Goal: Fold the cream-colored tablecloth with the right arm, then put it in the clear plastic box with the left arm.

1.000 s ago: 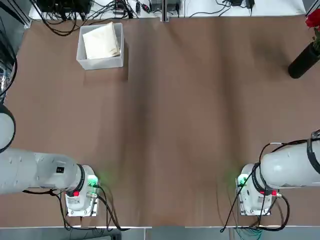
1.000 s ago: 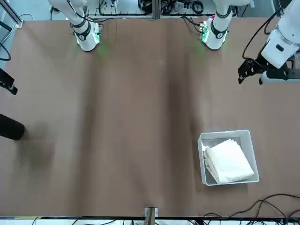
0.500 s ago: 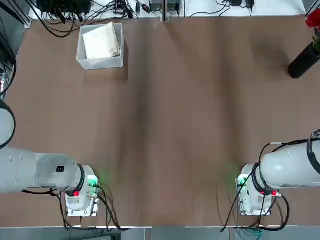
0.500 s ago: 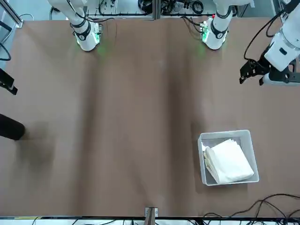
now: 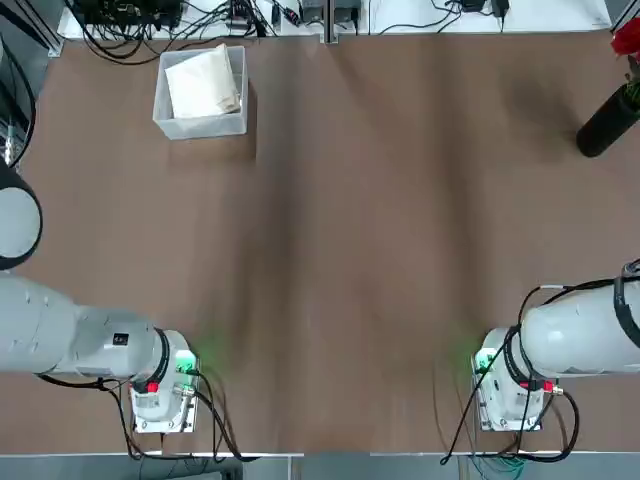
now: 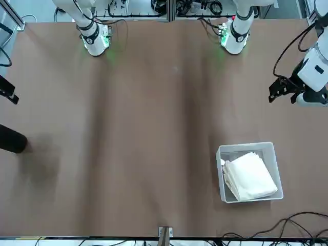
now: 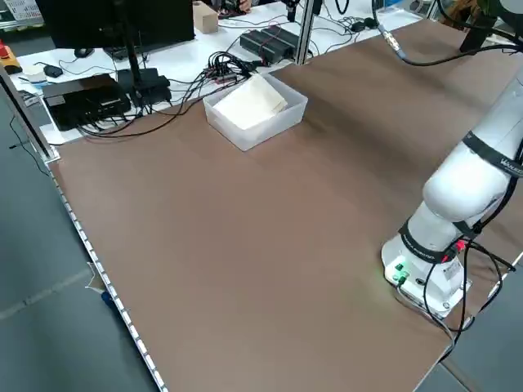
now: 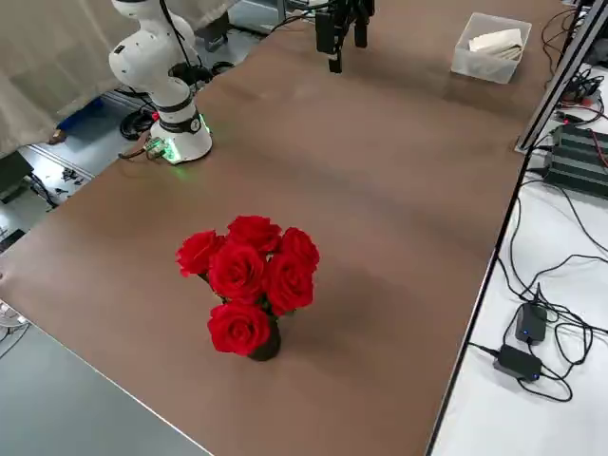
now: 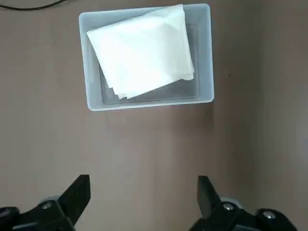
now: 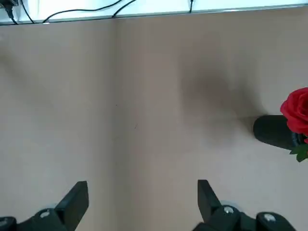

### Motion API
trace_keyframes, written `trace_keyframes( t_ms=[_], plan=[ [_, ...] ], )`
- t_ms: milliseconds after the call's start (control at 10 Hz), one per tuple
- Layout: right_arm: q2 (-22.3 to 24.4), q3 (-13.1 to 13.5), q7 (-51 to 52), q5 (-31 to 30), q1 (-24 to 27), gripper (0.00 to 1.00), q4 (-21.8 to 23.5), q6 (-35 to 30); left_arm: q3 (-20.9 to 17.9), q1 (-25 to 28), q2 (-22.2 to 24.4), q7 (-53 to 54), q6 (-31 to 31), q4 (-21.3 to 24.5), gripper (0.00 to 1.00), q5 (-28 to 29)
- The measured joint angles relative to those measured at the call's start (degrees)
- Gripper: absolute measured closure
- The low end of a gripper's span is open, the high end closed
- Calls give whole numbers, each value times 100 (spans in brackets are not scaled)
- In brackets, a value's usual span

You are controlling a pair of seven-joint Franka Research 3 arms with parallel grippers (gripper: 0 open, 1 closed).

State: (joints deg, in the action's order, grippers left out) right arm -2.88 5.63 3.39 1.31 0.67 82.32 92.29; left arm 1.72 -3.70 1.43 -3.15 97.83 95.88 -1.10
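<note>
The cream-colored tablecloth [image 5: 204, 84] lies folded inside the clear plastic box [image 5: 200, 127] at the far left of the table. The front view shows the cloth [image 6: 251, 177] filling most of the box [image 6: 245, 147]. My left gripper [image 6: 282, 98] hangs open and empty near the table's left edge, on the robot's side of the box and apart from it. Its wrist view looks down on the cloth [image 9: 142, 50] in the box [image 9: 144, 104], with the left gripper [image 9: 142, 192] holding nothing. My right gripper [image 10: 141, 195] is open and empty, high over bare table at the right side.
A dark vase of red roses [image 5: 606, 122] stands at the far right edge, also seen as the vase [image 10: 273, 131] in the right wrist view. Cables and black electronics [image 7: 90, 94] lie on the white bench beyond the table's far edge.
My left gripper has drifted toward the table's left edge, still open and empty. The cloth, the box and the right arm have not moved.
</note>
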Motion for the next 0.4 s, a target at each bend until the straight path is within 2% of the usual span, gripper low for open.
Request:
trace_keyframes(
  t_ms=[400],
  plan=[
    [0, -4, 25, 0, -3, 0, 0, 27, -7, 3, 0, 2, -115, -9, 1, 4]
  ],
)
